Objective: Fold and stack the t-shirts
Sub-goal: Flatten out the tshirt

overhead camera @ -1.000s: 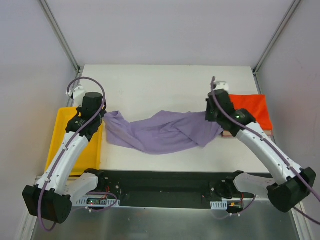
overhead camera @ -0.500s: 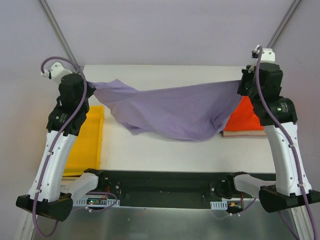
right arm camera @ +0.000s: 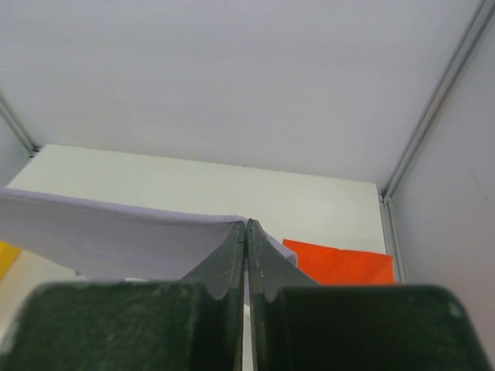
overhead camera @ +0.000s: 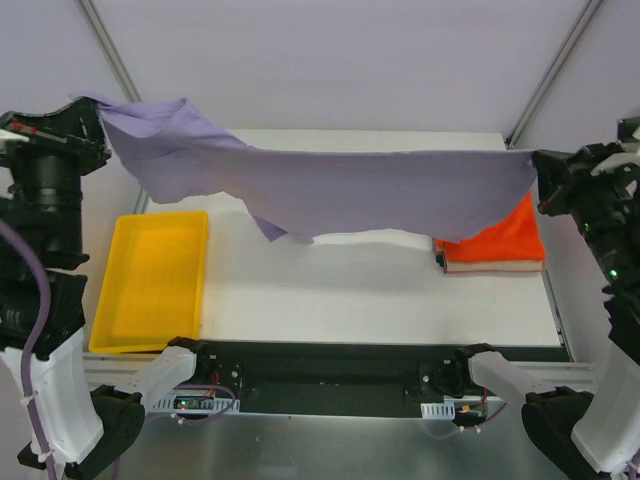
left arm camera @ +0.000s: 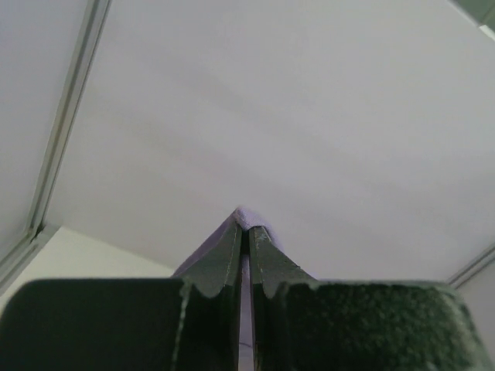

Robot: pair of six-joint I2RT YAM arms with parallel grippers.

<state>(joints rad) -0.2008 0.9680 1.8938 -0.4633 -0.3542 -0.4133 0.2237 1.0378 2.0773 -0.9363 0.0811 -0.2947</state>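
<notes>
Fabric of the purple t-shirt (overhead camera: 380, 195) is stretched in the air between the two arms, high above the white table (overhead camera: 350, 290) and not touching it. The left gripper (left arm camera: 246, 232) has its jaws pressed together on one corner of the cloth; in the left wrist view only a small purple tip shows above the dark fingers. The right gripper (right arm camera: 246, 228) pinches the opposite corner in the same way, with a thin layer of cloth between the closed jaws, and the shirt runs away from it to the left as a flat, tight sheet.

I think the arms hold the shirt so high and so wide to let it hang open and lose its wrinkles, so that it can be laid flat on the table for folding. The upper edge is nearly straight under tension, while the lower edge hangs uneven, with a loose flap left of the middle. The cloth looks thin, soft and matte, and it would probably sag at once if one corner slips.

At the right edge of the table lies the orange t-shirt (overhead camera: 500, 245), already folded into a neat rectangle. A pale layer shows under it, but I cannot tell what it is. The yellow tray (overhead camera: 150, 285), of smooth hard plastic with a raised rim, stands at the left side.
</notes>
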